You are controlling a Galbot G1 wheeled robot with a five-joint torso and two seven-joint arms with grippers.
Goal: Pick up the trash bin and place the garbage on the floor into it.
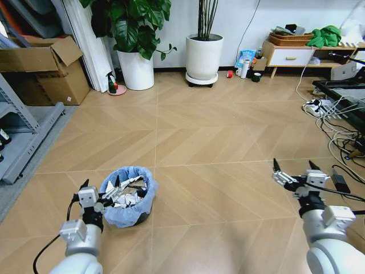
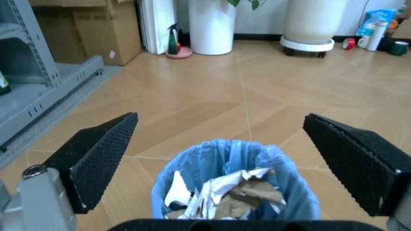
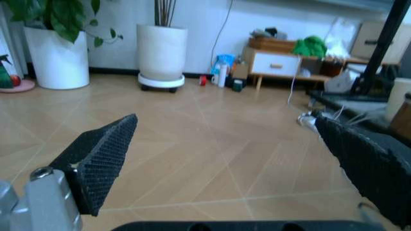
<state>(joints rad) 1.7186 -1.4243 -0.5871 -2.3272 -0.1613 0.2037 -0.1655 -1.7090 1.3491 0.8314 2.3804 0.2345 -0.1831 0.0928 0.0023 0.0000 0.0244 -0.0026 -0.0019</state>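
Observation:
The trash bin [image 1: 130, 212], small, round and lined with a crinkled light-blue bag, stands on the wooden floor at the lower left. Garbage [image 1: 128, 192] of crumpled white and brown paper fills it. My left gripper [image 1: 101, 189] is open above and short of the bin, its fingers spread narrower than the bin. In the left wrist view the bin [image 2: 192, 163] sits low between the two black fingers [image 2: 96, 156], with the garbage [image 2: 228, 192] showing inside. My right gripper [image 1: 293, 169] hangs open over bare floor at the lower right, holding nothing; its fingers [image 3: 103, 154] frame the floor.
Two white plant pots [image 1: 137, 69] [image 1: 204, 56] and a green spray bottle [image 1: 112, 83] stand at the far wall. Cardboard boxes [image 1: 43, 68] and a grey shelf [image 1: 23, 131] line the left. Cables and a power strip [image 1: 319, 105] lie at the right, by a low cabinet [image 1: 288, 55].

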